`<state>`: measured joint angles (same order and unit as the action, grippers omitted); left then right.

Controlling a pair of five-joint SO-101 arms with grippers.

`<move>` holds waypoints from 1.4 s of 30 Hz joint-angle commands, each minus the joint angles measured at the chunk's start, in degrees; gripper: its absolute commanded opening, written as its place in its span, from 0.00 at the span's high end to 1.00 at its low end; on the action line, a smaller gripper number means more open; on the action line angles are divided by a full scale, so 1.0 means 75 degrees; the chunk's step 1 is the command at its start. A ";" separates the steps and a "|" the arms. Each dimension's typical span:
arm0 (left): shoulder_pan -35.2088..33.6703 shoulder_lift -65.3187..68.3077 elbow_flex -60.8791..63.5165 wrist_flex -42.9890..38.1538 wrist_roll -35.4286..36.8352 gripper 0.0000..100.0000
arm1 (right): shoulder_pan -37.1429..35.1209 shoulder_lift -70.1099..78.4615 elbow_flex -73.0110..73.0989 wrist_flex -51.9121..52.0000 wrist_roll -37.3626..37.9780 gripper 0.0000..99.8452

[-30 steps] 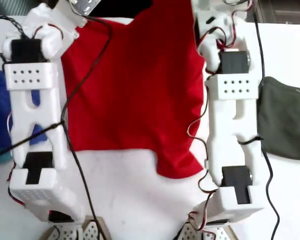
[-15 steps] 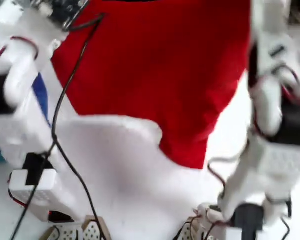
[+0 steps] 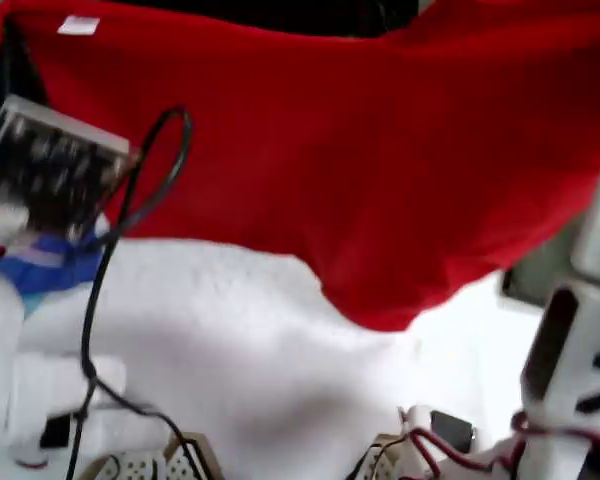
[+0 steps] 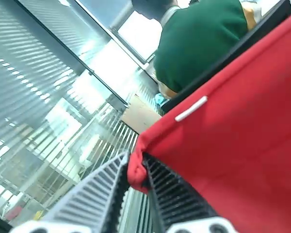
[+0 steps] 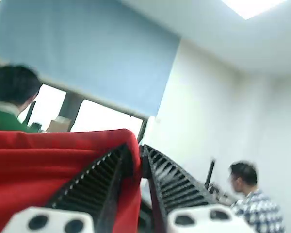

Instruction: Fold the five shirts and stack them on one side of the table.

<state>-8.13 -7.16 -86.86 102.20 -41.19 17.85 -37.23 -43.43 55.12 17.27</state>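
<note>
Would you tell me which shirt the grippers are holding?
The red shirt: the left gripper and the right gripper each pinch its edge; the blue shirt is in neither.

The shirt (image 3: pixel 380 180) is plain bright red, with a small white label (image 3: pixel 78 25) near one edge. The surface (image 3: pixel 240 340) under it is white. A blue cloth (image 3: pixel 50 265) lies by a black cable (image 3: pixel 92 300). The left tool (image 4: pixel 136 170) and the right tool (image 5: pixel 134 160) both have black ridged fingers (image 4: pixel 174 194) on white bodies. An arm (image 3: pixel 580 360) is white, with red wires (image 3: pixel 450 455) near its base.
</note>
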 commanded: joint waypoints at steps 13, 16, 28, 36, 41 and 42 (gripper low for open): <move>-0.0088 -0.4472 0.4841 0.0012 0.0023 0.98 | 0.0158 -0.1284 -0.0105 -0.0334 0.0844 0.98; -0.0088 -0.5574 0.6119 0.0012 0.0012 0.98 | 0.0158 -0.1635 -0.0105 0.0463 0.1055 0.98; -0.0088 -0.8270 1.1335 -0.1160 -0.0574 0.98 | 0.0111 -0.1717 0.1653 0.2280 0.1137 0.98; -0.0088 -0.8316 1.3937 -0.3212 -0.0574 0.98 | -0.1096 -0.1764 0.4677 0.0557 0.1137 0.98; -0.0299 -0.8305 1.5508 -0.5146 -0.0586 0.98 | -0.1694 -0.1705 0.6459 -0.1307 0.1149 0.98; -0.0322 -0.8305 1.5859 -0.5603 -0.0621 0.98 | -0.1776 -0.1705 0.6845 -0.1729 0.1160 0.98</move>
<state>-9.54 -69.32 26.55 69.76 -45.14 6.07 -50.15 1.85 50.90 25.63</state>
